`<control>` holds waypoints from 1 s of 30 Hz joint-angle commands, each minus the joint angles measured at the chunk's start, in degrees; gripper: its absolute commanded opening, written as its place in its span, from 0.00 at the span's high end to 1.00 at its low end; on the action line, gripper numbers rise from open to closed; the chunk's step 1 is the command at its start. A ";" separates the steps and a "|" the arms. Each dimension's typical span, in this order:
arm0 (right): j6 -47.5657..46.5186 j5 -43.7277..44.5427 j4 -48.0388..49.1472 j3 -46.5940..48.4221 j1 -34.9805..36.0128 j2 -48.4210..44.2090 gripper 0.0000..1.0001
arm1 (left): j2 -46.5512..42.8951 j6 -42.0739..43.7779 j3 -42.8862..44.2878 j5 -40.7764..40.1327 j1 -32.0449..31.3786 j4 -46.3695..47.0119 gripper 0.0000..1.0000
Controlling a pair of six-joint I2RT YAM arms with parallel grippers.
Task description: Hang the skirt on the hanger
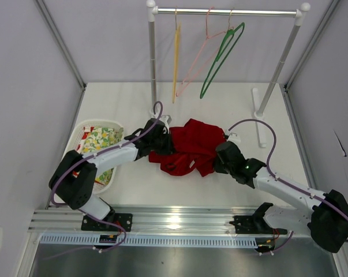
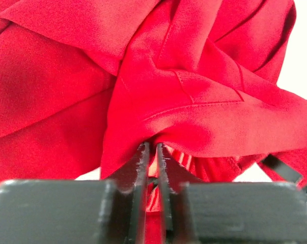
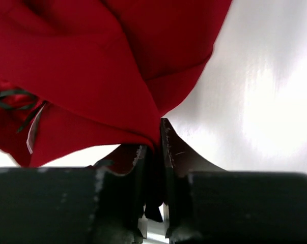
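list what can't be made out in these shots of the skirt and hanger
left gripper, right gripper: top view, wrists and the skirt hide their fingertips.
skirt waistband: folds fill both wrist views, cannot pick it out.
hanger hook: top view, too thin to tell how it sits on the rail.

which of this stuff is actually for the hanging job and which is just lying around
For the job: red skirt, pale pink hanger, left gripper and right gripper, both shut on the skirt.
Just lying about: yellow hanger, green hanger, floral cloth, white basket.
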 commanded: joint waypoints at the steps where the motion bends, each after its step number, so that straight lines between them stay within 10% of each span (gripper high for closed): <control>1: -4.25 3.72 5.58 -0.56 -1.80 -0.42 0.91 | -3.08 2.00 -0.65 -1.16 -0.38 0.42 0.79; 11: -7.77 1.26 6.91 0.76 -3.91 3.00 0.97 | -9.66 4.55 -3.38 -0.80 -2.48 -2.21 0.45; 30: -7.07 -0.23 3.83 2.07 -2.86 2.30 0.84 | -16.90 -2.39 -15.78 -10.22 -5.56 -1.96 0.36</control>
